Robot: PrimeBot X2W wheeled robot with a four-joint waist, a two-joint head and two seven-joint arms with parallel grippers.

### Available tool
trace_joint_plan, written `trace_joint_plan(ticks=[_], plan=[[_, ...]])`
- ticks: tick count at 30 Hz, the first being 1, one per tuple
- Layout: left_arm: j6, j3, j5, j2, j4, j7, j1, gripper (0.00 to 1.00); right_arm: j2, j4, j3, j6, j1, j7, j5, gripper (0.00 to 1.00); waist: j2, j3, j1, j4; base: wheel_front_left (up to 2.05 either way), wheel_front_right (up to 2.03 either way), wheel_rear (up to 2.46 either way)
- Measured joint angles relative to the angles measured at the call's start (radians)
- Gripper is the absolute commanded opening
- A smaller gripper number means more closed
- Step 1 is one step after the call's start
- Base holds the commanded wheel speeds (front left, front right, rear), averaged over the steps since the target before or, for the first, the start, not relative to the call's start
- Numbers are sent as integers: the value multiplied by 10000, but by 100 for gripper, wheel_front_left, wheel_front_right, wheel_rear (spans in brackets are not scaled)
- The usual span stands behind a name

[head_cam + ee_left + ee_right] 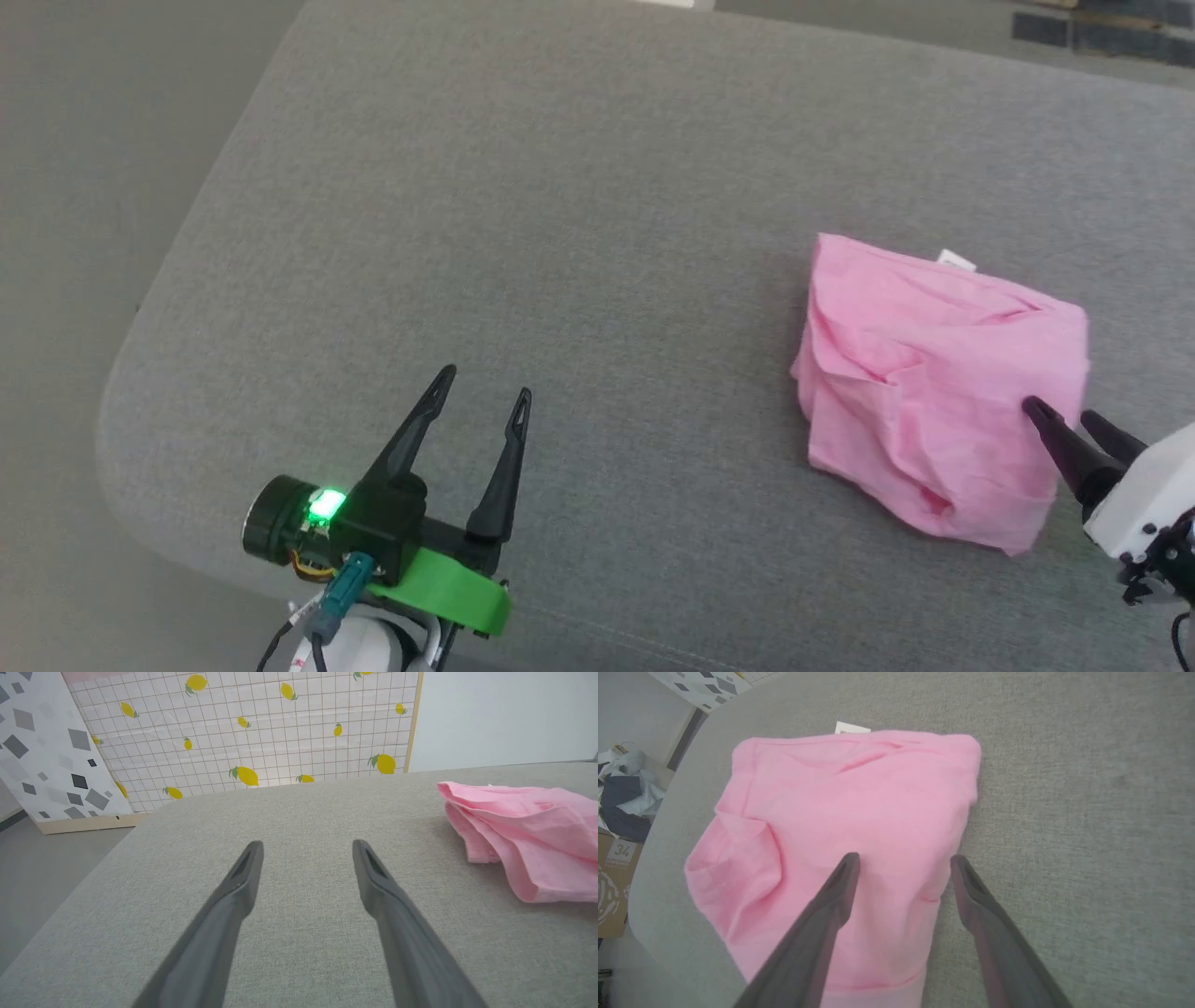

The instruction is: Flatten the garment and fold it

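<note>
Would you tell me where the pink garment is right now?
In the head view, the garment lies rumpled on the grey cushion, right side, by the right gripper.
</note>
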Motion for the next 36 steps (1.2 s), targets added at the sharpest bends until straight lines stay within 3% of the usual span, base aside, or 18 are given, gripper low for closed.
trace_joint_plan(ticks=[5, 12, 13, 14, 20, 24, 31, 36], plan=[[-67, -36, 0, -88, 13, 0, -199, 100, 616, 683, -639, 0, -817, 1707, -865, 100, 0, 370, 0, 446, 0, 0, 0], [-69, -50, 0, -199, 46, 0, -298, 100, 886, 1106, -614, 6, -1412, 1933, -1896, 100, 0, 751, 0, 916, 0, 0, 0], [-69, -54, 0, -211, 59, 0, -298, 100, 867, 1160, -560, 10, -1420, 1894, -2015, 38, 0, 776, 0, 956, 0, 0, 0], [-69, -56, 2, -222, 86, 0, -299, 100, 823, 1206, -489, 23, -1432, 1837, -2128, 2, 0, 799, 0, 997, 0, 0, 0], [-71, 6, 2, -263, 232, 0, -293, 100, 360, 1415, 228, 50, -1469, 995, -2518, 0, 0, 639, 0, 990, 0, 0, 0], [-71, 36, 31, -268, 286, 0, -269, 100, -433, 1158, 1177, 50, -1443, 629, -2790, 0, 0, 418, 0, 748, 0, 0, 0], [-79, 159, 31, -263, 263, 0, -107, 100, -2778, 244, 2681, 50, -1417, 784, -2876, 0, 0, 206, 0, 3, 0, 0, 0], [-79, 127, 27, -222, 169, 0, -169, 100, -4771, 403, 3358, 52, -1494, 844, -2704, 0, 0, 359, 0, -594, 0, 0, 0]])
